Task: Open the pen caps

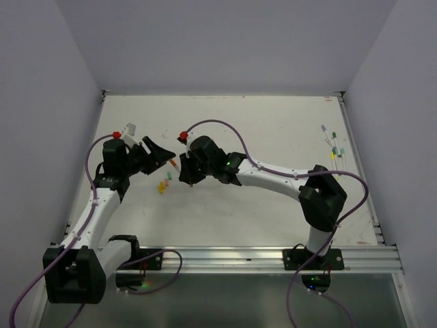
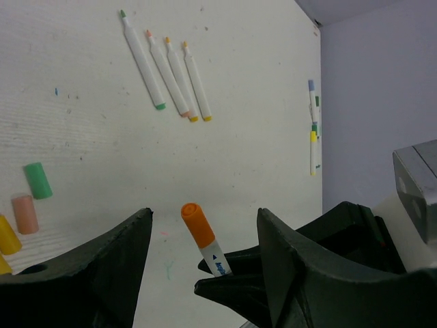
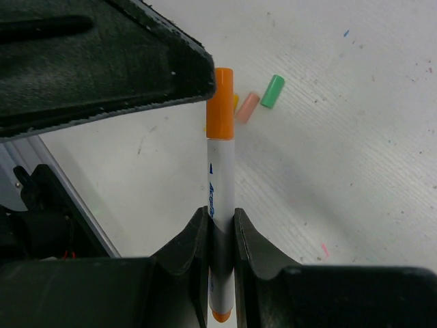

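My right gripper (image 3: 220, 213) is shut on a white pen (image 3: 220, 178) and holds it above the table. The pen's orange cap (image 3: 220, 104) is still on and points toward my left gripper. My left gripper (image 2: 205, 215) is open. The orange cap (image 2: 197, 225) stands between its two jaws without touching either. In the top view the two grippers meet over the left part of the table, the left (image 1: 166, 156) beside the right (image 1: 186, 171). Loose caps lie on the table: green (image 2: 37, 180), pink (image 2: 26, 213) and yellow (image 2: 7, 236).
Several uncapped white pens (image 2: 167, 72) lie side by side further out on the table. Capped pens (image 2: 313, 130) lie near the right wall, also in the top view (image 1: 334, 147). Loose caps (image 1: 164, 184) lie under the grippers. Walls enclose the table on three sides.
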{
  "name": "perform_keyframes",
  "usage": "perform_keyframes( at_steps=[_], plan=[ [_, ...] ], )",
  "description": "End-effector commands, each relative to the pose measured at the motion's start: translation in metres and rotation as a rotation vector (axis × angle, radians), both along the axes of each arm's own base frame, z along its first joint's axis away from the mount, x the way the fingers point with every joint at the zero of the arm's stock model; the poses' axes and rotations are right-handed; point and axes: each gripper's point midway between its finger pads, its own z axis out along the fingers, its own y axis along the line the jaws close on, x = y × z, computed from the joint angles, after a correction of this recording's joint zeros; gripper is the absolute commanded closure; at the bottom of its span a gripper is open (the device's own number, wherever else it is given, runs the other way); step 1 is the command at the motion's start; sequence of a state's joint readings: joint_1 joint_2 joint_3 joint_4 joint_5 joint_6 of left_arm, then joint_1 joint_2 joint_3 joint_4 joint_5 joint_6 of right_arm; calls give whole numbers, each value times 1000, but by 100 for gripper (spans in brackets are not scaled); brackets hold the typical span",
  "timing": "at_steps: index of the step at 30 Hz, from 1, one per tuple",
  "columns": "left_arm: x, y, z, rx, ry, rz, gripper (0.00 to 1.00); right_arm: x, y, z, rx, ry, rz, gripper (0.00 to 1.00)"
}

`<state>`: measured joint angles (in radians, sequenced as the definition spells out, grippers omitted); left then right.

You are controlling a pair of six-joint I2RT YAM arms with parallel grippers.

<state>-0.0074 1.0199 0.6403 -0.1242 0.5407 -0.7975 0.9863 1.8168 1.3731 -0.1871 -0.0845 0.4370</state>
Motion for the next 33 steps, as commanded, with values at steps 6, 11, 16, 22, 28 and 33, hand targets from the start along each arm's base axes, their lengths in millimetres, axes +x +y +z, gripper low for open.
perform_keyframes(
  at_steps=[6, 11, 16, 22, 28, 33],
  plan=[
    [8, -10, 7, -53, -34, -19, 36, 2, 17, 33, 80, -20, 27, 100],
    [11, -17, 13, -72, -53, -31, 46, 5, 21, 30, 77, -18, 27, 100],
    [10, -19, 13, -71, -54, -37, 48, 7, 23, 24, 70, -15, 22, 100],
    [8, -22, 13, -78, -58, -45, 48, 10, 27, 23, 76, -13, 19, 100],
    [10, -24, 13, -99, -60, -44, 90, 10, 29, 20, 78, -2, 25, 100],
    [10, -20, 11, -94, -41, -14, 100, 9, 25, 8, 67, 12, 8, 100]
  ],
)
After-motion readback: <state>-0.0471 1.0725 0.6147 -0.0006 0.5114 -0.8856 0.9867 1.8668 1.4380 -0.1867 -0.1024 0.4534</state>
